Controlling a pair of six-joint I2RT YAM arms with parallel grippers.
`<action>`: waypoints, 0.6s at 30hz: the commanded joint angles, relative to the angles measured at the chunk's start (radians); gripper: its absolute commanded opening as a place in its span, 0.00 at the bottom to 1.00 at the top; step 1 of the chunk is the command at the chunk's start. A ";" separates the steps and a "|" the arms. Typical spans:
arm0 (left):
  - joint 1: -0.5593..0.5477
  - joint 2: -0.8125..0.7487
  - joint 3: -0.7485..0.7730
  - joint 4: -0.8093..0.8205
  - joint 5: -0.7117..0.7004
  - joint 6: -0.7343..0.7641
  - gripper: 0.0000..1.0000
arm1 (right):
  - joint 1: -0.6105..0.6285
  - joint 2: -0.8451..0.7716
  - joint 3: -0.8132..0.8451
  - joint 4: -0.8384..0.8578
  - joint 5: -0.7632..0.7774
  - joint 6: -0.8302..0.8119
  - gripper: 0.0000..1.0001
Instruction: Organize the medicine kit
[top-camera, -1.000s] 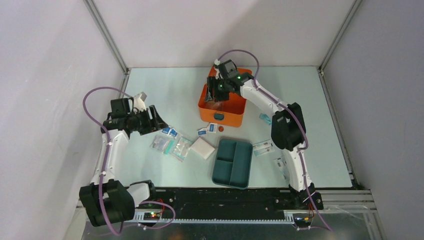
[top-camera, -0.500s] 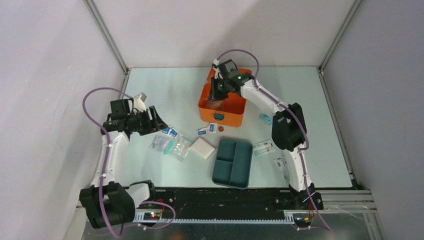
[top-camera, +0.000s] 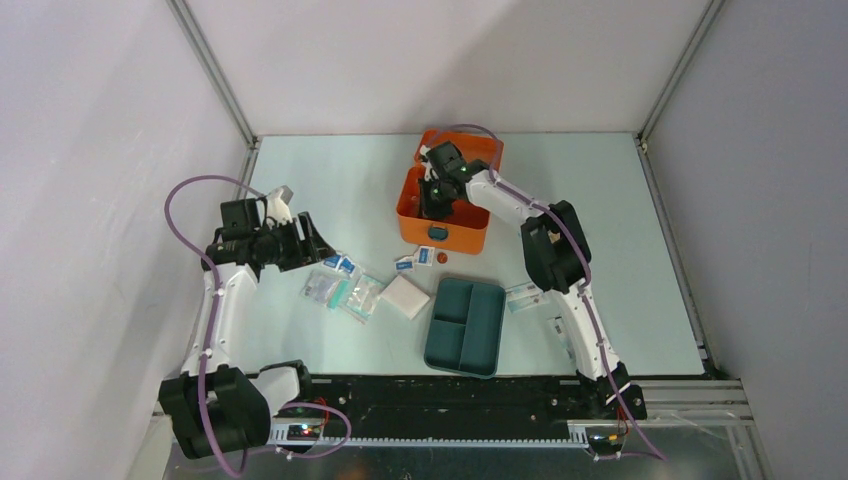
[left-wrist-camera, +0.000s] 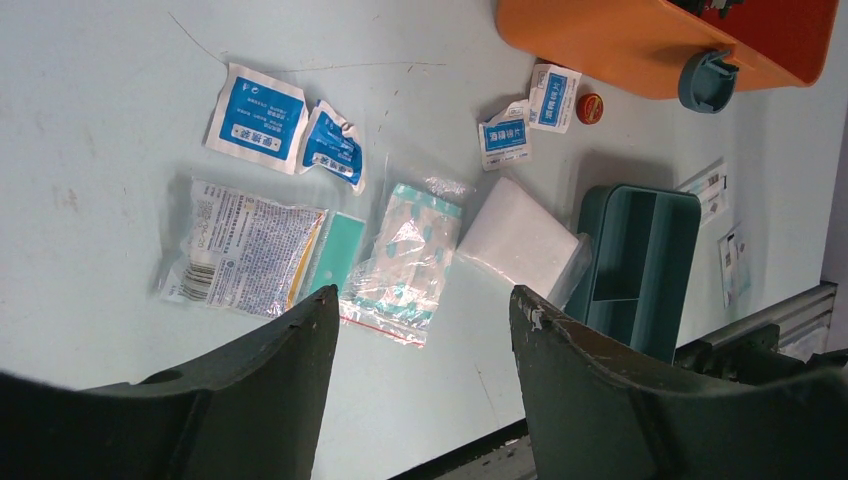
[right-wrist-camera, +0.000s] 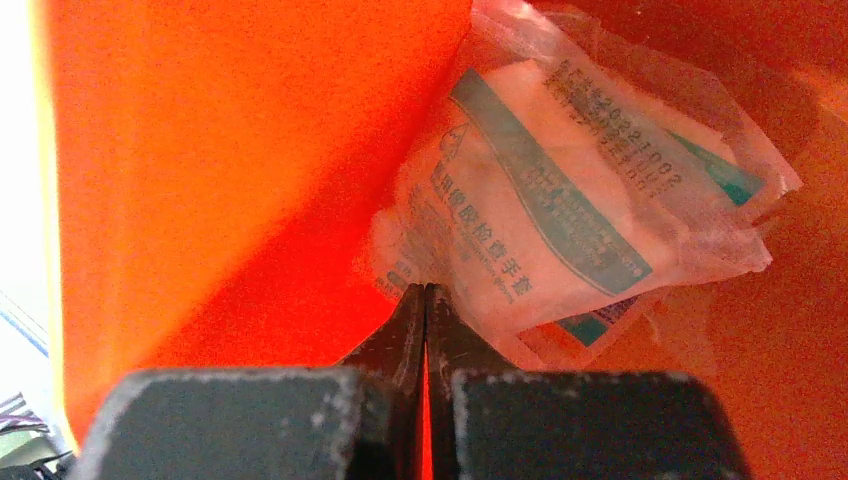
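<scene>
The orange medicine kit (top-camera: 447, 222) stands open at the back middle of the table, lid (top-camera: 478, 147) tipped back. My right gripper (top-camera: 433, 198) reaches down inside it. In the right wrist view the gripper (right-wrist-camera: 425, 292) is shut, its tips pinching the edge of a clear packet (right-wrist-camera: 560, 215) with teal print that lies in the box's corner against the orange wall (right-wrist-camera: 250, 150). My left gripper (top-camera: 322, 243) hovers open and empty over the left of the table, above loose packets; in the left wrist view it (left-wrist-camera: 422, 296) holds nothing.
A dark teal compartment tray (top-camera: 466, 325) lies in front of the kit. A white pad (top-camera: 405, 297), clear packets (top-camera: 322, 288), blue-white packets (top-camera: 340, 264) and a small red cap (top-camera: 441, 257) lie between. More packets (top-camera: 525, 295) lie right of the tray.
My right gripper has gone down from above the kit into the box, and the right arm's elbow has swung left. The left arm has not moved.
</scene>
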 joint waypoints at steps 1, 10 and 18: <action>-0.006 -0.023 -0.009 0.024 -0.007 0.016 0.69 | 0.003 0.006 0.055 0.016 -0.011 -0.027 0.00; -0.005 -0.069 -0.024 0.024 -0.019 0.013 0.69 | 0.006 0.028 0.058 0.019 0.022 -0.047 0.00; -0.005 -0.110 -0.027 0.024 -0.039 0.005 0.73 | 0.006 0.036 0.065 0.017 0.011 -0.056 0.00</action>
